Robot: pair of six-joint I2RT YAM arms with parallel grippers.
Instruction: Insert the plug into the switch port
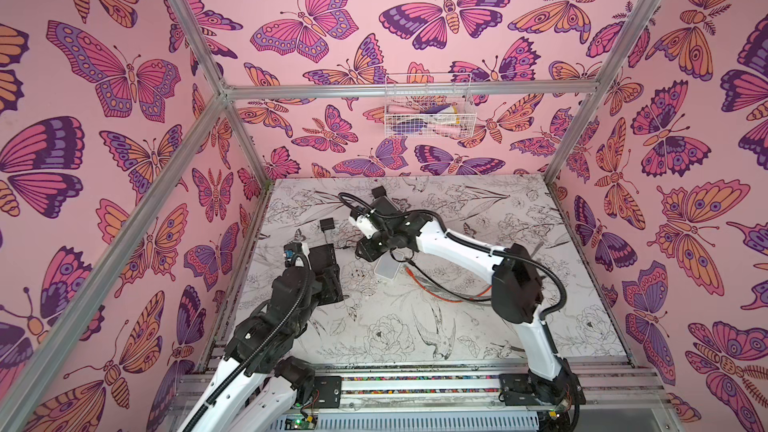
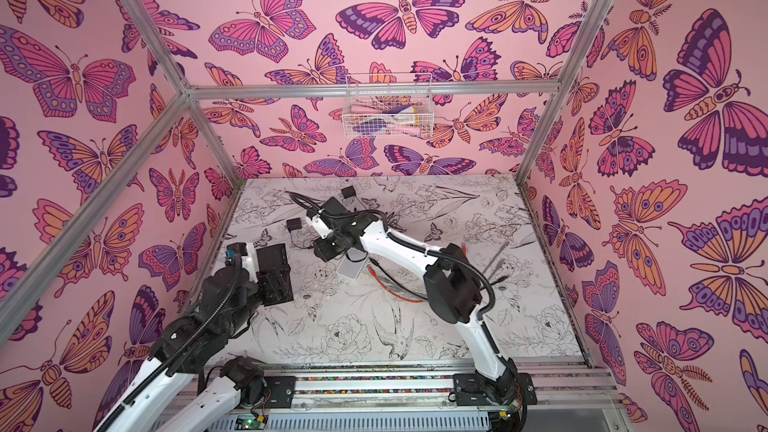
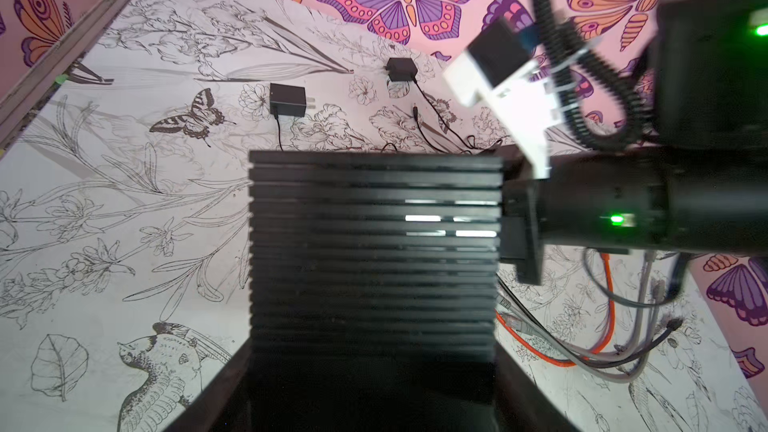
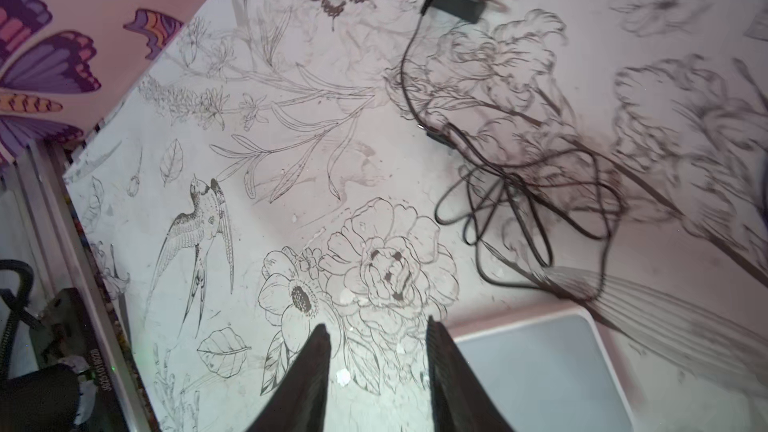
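My left gripper (image 3: 372, 367) is shut on a black ribbed box (image 3: 374, 243), the switch as far as I can tell, and holds it off the table (image 1: 330, 284). Its ports do not show. A small barrel plug (image 3: 415, 109) on a thin black lead lies on the table beyond it, also seen in the right wrist view as a dark plug end (image 4: 434, 135). An orange cable lies under my right arm. My right gripper (image 4: 376, 324) hangs open over bare table with nothing between its fingers, and sits at mid table in a top view (image 1: 368, 253).
A flat white box (image 4: 540, 367) lies right beside the right gripper. Two black power adapters (image 3: 287, 99) (image 3: 401, 69) with tangled leads (image 4: 532, 201) sit toward the back. Orange, grey and black cables (image 3: 606, 305) trail under the right arm. A wire basket (image 1: 428, 110) hangs on the back wall.
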